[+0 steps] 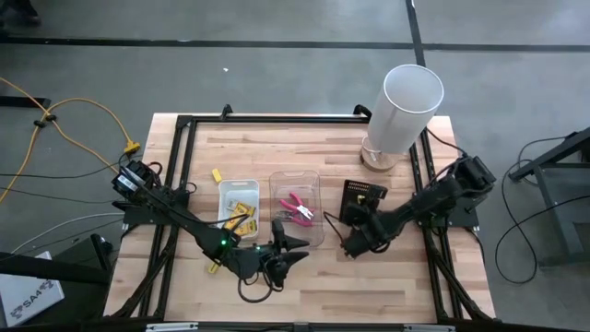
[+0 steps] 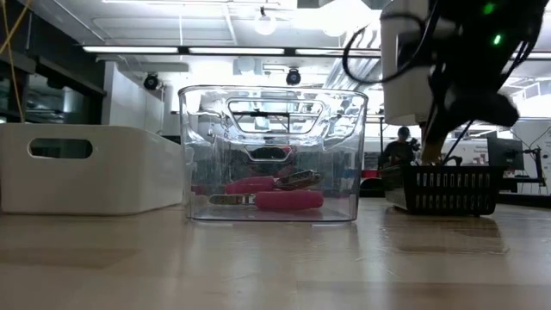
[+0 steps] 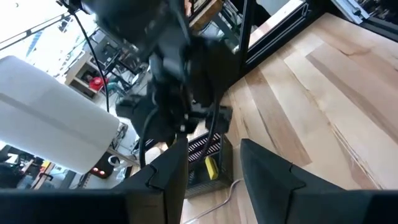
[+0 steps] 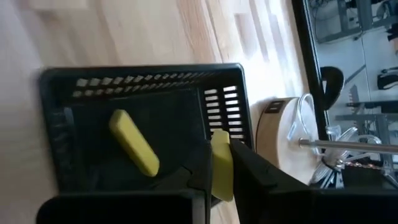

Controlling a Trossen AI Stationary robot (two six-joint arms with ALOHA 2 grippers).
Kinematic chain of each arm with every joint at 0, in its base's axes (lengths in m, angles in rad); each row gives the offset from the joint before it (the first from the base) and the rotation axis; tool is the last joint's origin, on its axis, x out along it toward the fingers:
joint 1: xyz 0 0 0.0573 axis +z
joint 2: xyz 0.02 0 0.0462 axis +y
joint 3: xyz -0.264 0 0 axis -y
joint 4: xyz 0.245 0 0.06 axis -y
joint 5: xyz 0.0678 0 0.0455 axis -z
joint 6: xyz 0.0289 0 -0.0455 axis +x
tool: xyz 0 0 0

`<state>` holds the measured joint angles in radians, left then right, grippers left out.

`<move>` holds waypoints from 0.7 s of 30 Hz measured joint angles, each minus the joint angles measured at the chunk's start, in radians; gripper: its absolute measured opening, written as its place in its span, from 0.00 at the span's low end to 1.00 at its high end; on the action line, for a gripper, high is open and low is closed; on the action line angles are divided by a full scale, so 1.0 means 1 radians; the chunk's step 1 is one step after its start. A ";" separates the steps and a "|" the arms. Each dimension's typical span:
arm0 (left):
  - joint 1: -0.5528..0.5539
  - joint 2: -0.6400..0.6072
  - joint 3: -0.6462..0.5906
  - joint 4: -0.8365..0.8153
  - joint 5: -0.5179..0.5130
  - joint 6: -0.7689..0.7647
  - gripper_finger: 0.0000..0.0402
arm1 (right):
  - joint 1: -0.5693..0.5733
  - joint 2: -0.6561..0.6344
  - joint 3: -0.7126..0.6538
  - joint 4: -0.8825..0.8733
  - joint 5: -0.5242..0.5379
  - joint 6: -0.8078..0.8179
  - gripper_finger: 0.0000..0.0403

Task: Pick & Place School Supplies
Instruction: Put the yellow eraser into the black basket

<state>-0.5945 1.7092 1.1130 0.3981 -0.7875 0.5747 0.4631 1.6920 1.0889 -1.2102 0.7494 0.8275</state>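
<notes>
So, a yellow stick (image 4: 221,165) is pinched over the black basket (image 4: 74,118) by the right gripper (image 4: 219,163).

The right gripper's jaws are clamped tight on that small yellow stick, which is held upright between them right at the basket's slotted wall; a second yellow piece (image 4: 134,142) is seen lying flat on the basket floor, just off to one side of the jaws. The left gripper (image 1: 293,254) is parked near the table's front edge with its jaws partway apart and nothing gripped between them. The pink-handled pliers (image 2: 271,195) are seen lying inside the clear tray (image 2: 272,155), just behind the left jaws, and more yellow bits (image 1: 238,208) are sat in the white tray (image 1: 238,182) beside it.
</notes>
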 joint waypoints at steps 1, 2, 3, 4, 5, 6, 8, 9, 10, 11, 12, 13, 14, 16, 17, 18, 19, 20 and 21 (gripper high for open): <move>0.000 0.000 0.000 0.000 0.000 0.000 0.35 | -0.009 0.000 -0.019 0.022 0.001 -0.010 0.07; 0.000 0.000 0.000 0.000 0.000 0.000 0.35 | -0.017 0.000 -0.035 0.043 0.001 -0.016 0.07; 0.000 0.000 0.000 0.000 0.000 0.000 0.35 | -0.024 0.000 -0.049 0.062 0.003 -0.020 0.07; 0.000 0.000 0.000 0.000 0.000 0.000 0.35 | -0.031 0.000 -0.060 0.083 0.004 -0.026 0.07; 0.000 0.000 0.000 0.000 0.000 0.000 0.35 | -0.038 0.000 -0.070 0.105 0.007 -0.041 0.07; 0.000 0.000 0.000 0.001 0.000 0.000 0.35 | -0.046 0.000 -0.080 0.126 0.010 -0.054 0.07; 0.000 0.000 0.000 0.000 0.000 0.000 0.35 | -0.061 0.000 -0.092 0.160 0.011 -0.088 0.07; 0.000 0.000 0.000 0.000 0.000 0.000 0.35 | -0.069 0.000 -0.096 0.168 0.013 -0.097 0.07; 0.000 0.000 0.000 0.000 0.000 0.000 0.35 | -0.077 0.000 -0.102 0.177 0.013 -0.105 0.07; 0.000 0.000 0.000 0.002 0.000 0.000 0.35 | -0.086 0.000 -0.110 0.190 0.014 -0.119 0.07; 0.000 0.000 0.000 0.003 0.000 0.000 0.35 | -0.094 0.000 -0.118 0.204 0.012 -0.130 0.07; 0.000 0.000 0.000 0.003 0.001 -0.001 0.35 | -0.103 0.000 -0.127 0.221 0.009 -0.142 0.07; 0.000 0.000 0.000 0.003 0.001 -0.005 0.35 | -0.111 0.000 -0.132 0.236 0.003 -0.151 0.07; 0.000 0.000 0.000 0.003 0.001 -0.015 0.35 | -0.123 0.000 -0.137 0.248 -0.008 -0.161 0.07; 0.000 0.000 0.000 0.003 0.001 -0.016 0.35 | -0.128 0.000 -0.138 0.248 -0.019 -0.169 0.07; 0.000 0.000 0.000 0.003 0.001 -0.016 0.35 | -0.132 0.000 -0.138 0.253 -0.027 -0.175 0.07; 0.000 0.000 0.000 0.003 0.001 -0.015 0.35 | -0.133 0.000 -0.138 0.260 -0.029 -0.178 0.08; 0.000 0.000 0.000 0.003 0.001 -0.015 0.35 | -0.133 0.000 -0.138 0.263 -0.028 -0.179 0.08; 0.000 0.000 0.000 0.003 0.001 -0.015 0.35 | -0.133 0.000 -0.138 0.261 -0.027 -0.179 0.09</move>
<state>-0.5945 1.7092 1.1130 0.4011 -0.7868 0.5594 0.3302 1.6917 0.9508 -0.9491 0.7229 0.6484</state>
